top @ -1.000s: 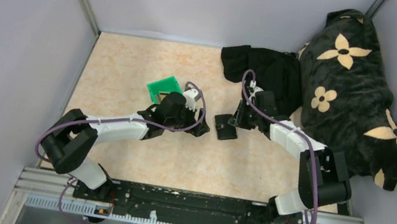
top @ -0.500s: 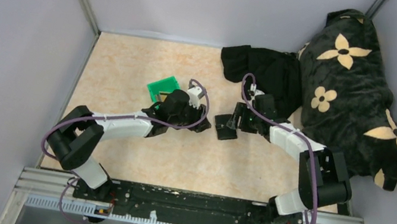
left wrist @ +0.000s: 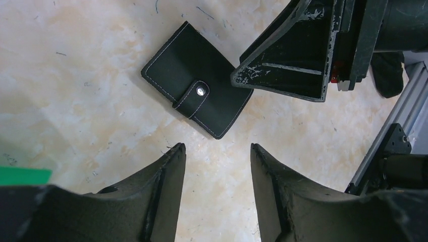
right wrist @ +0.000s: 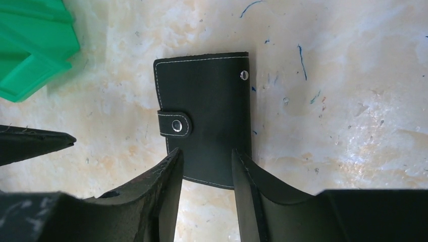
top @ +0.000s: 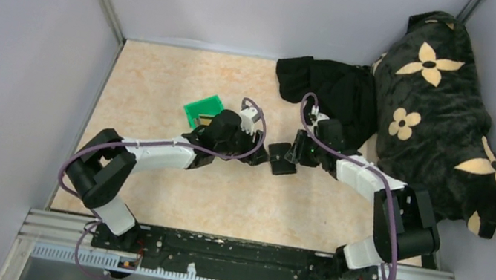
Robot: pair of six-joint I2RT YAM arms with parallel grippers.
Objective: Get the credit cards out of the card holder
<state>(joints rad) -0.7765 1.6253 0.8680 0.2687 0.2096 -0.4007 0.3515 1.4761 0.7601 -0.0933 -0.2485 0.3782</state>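
pale tabletop (top: 164, 82), left claw (left wrist: 217, 148) parted, right claw parted, nearer card holder (right wrist: 212, 101), maybe touching

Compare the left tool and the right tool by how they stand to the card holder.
The right tool overlaps an edge of the card holder in its wrist view; the left tool stops short, bare table between. The left tool stands left of the holder, the right tool right of it. Both are open and hold nothing.
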